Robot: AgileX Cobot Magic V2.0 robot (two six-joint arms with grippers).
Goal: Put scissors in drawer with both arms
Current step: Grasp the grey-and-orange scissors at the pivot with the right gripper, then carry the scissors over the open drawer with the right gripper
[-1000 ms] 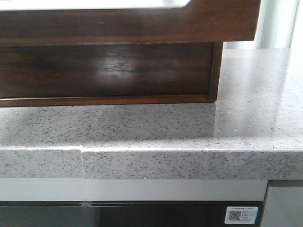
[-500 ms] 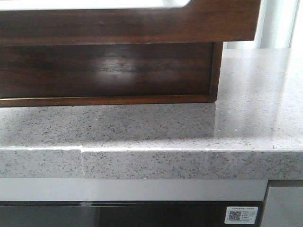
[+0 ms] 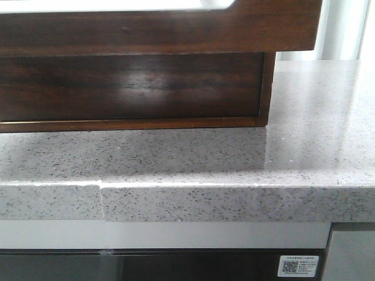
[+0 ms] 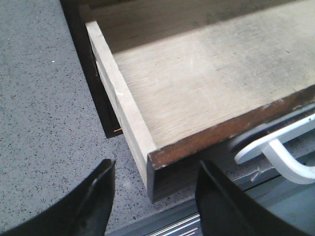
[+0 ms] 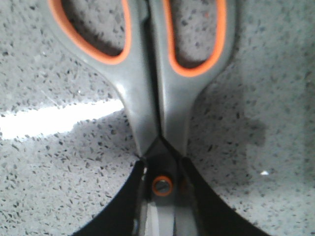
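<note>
Scissors (image 5: 157, 113) handles away from right gripper (image 5: 160, 196)

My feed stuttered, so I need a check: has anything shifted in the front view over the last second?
Nothing visibly changed. The drawer sits pulled out over the speckled countertop exactly as it was in both earlier front pictures, and no arm or scissors enters that view.
</note>
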